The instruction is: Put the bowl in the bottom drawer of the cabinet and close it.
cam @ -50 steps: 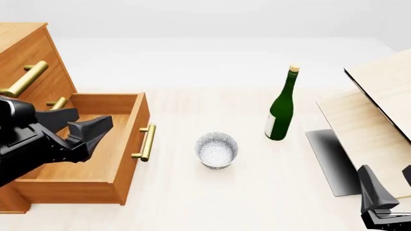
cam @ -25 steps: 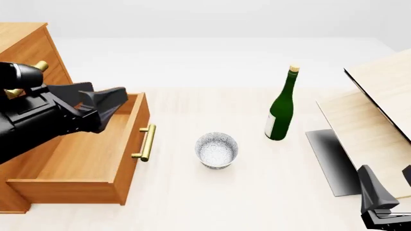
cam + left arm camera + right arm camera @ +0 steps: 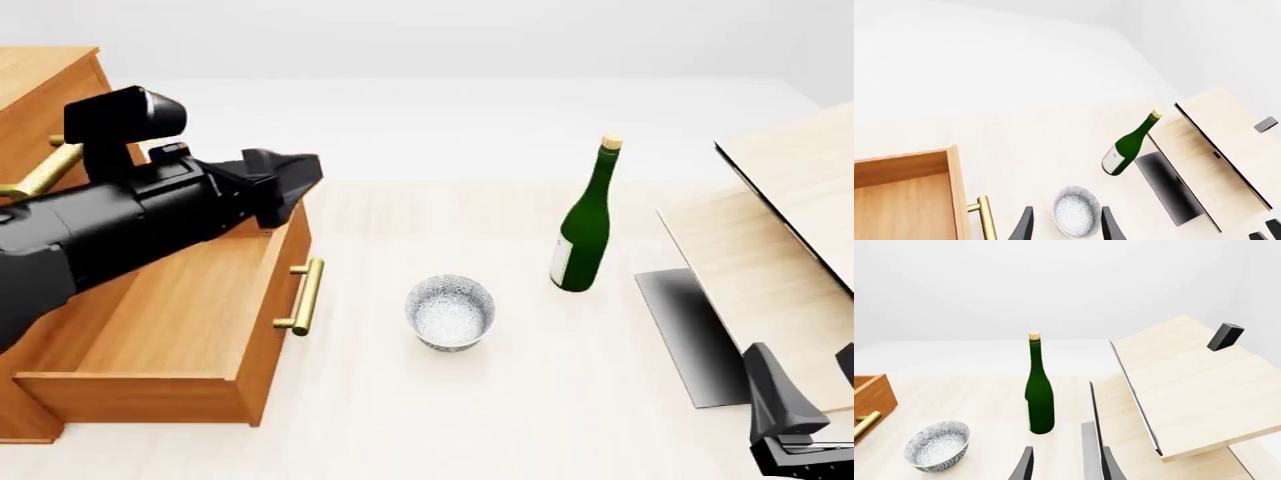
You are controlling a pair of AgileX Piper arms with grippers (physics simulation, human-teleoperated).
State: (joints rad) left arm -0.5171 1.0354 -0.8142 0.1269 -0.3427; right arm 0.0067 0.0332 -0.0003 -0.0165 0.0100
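Observation:
The speckled white bowl (image 3: 451,312) stands upright on the table, to the right of the cabinet (image 3: 60,110). The bottom drawer (image 3: 160,330) is pulled out, its plain wood inside bare and its brass handle (image 3: 302,296) facing the bowl. My left gripper (image 3: 296,172) hovers open above the drawer's far right corner, left of and beyond the bowl. In the left wrist view the bowl (image 3: 1076,211) shows between the two fingertips (image 3: 1025,226), some way below them. My right gripper (image 3: 1066,467) is open and low at the near right, with the bowl (image 3: 937,445) far to its left.
A tall green bottle (image 3: 583,225) with a cork stands right of the bowl and a little farther back. Pale wooden boards (image 3: 787,230) lean at the right over a dark flat panel (image 3: 687,335). The two upper drawers are shut.
My left arm has swung up and to the right above the open drawer, now above its far right corner. The bowl, the bottle and the right arm have stayed put.

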